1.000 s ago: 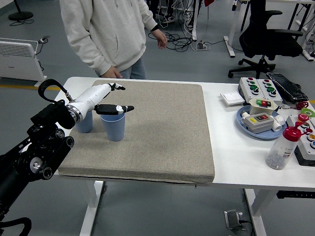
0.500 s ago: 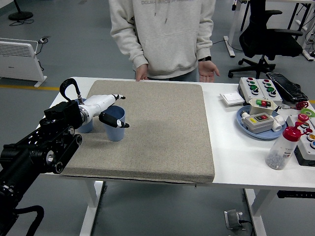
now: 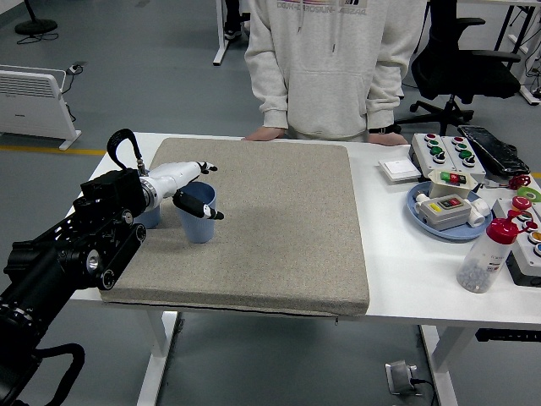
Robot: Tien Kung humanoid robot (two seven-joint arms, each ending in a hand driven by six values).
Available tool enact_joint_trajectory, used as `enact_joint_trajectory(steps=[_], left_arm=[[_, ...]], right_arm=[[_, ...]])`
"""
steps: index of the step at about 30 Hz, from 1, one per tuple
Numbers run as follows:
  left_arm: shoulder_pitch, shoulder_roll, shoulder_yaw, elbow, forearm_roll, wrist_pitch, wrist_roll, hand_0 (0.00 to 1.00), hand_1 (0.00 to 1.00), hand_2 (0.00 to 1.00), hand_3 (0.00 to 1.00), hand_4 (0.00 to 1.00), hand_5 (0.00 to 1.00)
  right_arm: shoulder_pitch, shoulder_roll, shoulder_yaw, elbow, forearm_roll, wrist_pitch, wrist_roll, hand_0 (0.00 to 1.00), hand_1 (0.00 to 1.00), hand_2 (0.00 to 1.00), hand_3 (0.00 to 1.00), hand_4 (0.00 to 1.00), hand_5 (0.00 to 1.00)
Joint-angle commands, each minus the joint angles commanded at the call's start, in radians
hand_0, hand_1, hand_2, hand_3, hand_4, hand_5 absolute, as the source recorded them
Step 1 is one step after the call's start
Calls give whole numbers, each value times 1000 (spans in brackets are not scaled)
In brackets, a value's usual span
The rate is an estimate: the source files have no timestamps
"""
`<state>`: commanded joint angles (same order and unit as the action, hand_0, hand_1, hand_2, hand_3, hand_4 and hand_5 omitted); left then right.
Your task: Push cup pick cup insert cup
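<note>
Gripping the blue cup at its rim, the left robot hand pinches thumb against fingers.

No text, label, brand, number or sign is legible; the dark print across the chest of the person's sweatshirt is cut by the frame edge and cannot be read.

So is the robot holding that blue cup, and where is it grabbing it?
Yes. The left hand grips the blue cup at its rim, thumb inside, fingers along the far side.
</note>
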<state>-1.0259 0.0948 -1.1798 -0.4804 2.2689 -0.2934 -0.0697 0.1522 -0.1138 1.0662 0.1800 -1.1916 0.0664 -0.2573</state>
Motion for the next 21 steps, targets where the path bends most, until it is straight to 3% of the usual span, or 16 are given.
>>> enact_joint_trajectory(steps=[2,3,8,9,14,15,20,21], left_arm=[[0,-1,-2,8,0,-2,0,688,767,840,871,935,426],[0,-2,-5,12,0,-1,-1,621,730,806,837,908,392],[0,-6,-15,17,0,8,-3,621,730,806,837,908,392],[-1,-7,-16,16,0,8,-3,550,699,780,809,855,326],[-6,-5,-23,14,0,-1,4,550,699,780,809,855,326],[-7,-3,-23,14,0,-5,7,508,702,803,809,842,311],[-7,-1,-19,15,0,-18,15,508,702,803,809,842,311],[-7,-1,-18,15,0,-21,17,625,788,886,848,860,334]], right_arm=[[0,0,-1,0,1,0,0,731,662,667,587,123,569],[0,0,-2,0,3,0,0,732,662,666,587,123,569],[1,0,-6,0,4,0,0,732,662,666,587,123,569],[1,0,-7,0,6,0,0,732,662,667,588,123,569],[2,-2,-10,0,12,0,1,732,662,667,588,123,569],[3,-2,-10,0,14,0,1,732,662,667,588,123,567],[2,-3,-12,0,17,0,2,732,662,667,588,123,567],[2,-3,-12,0,16,0,2,732,662,666,587,123,570]])
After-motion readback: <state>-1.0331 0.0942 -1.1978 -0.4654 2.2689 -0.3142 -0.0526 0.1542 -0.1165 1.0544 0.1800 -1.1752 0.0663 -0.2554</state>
